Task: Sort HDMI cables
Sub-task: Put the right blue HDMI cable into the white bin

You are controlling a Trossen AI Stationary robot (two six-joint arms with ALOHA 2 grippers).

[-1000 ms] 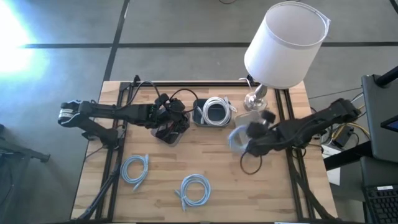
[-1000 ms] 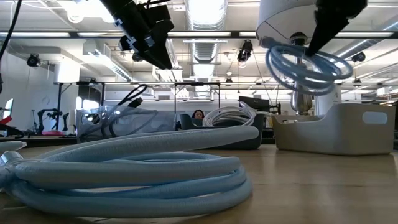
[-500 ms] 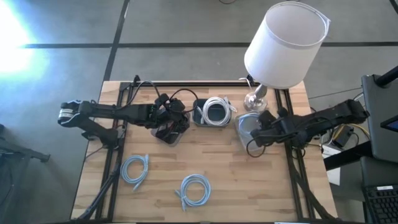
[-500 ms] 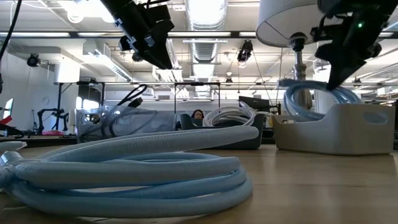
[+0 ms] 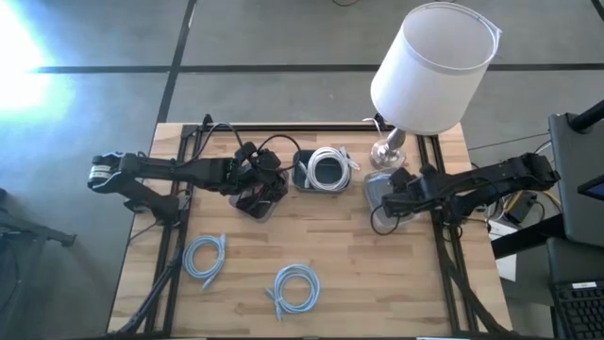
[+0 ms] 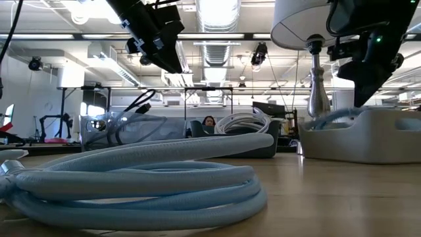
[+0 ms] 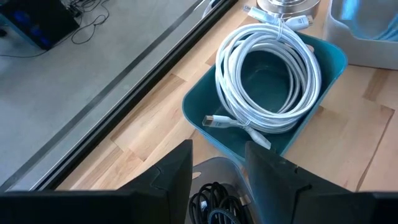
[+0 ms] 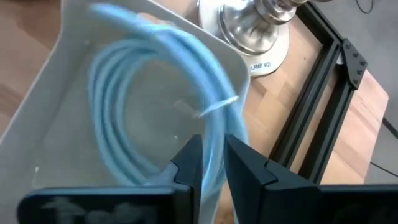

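Note:
My right gripper (image 5: 389,195) is opening around a light-blue cable coil (image 8: 118,112), down inside the pale grey bin (image 5: 373,181) beside the lamp base. My left gripper (image 5: 257,179) hovers open over the clear bin (image 5: 260,203), which holds thin black cables (image 7: 214,202). A white coil (image 7: 267,81) lies in the teal bin (image 7: 199,118) between the two other bins. Two more light-blue coils (image 5: 204,257) (image 5: 295,286) lie flat on the near part of the table. The nearest of them fills the low view (image 6: 145,178). My right gripper is parting its two fingers around several strands of the light-blue coil at one side of its loop (image 8: 212,140). It comes from above, pointing down into the grey bin. The rest of the coil lies inside the bin, against its floor and wall (image 8: 50,93).
A lamp with a white shade (image 5: 432,66) stands at the far right. Its metal base (image 8: 249,31) is right behind the grey bin. Black frame rails (image 5: 444,255) run along the table's left, right and far sides. Bare wood lies between the bins and the two loose coils.
My right gripper has moved toward the table's far edge and down, carrying the light-blue coil from above the table into the grey bin. The coil hung clear in the air a second ago and now lies inside the bin. The gripper is now opening around it.

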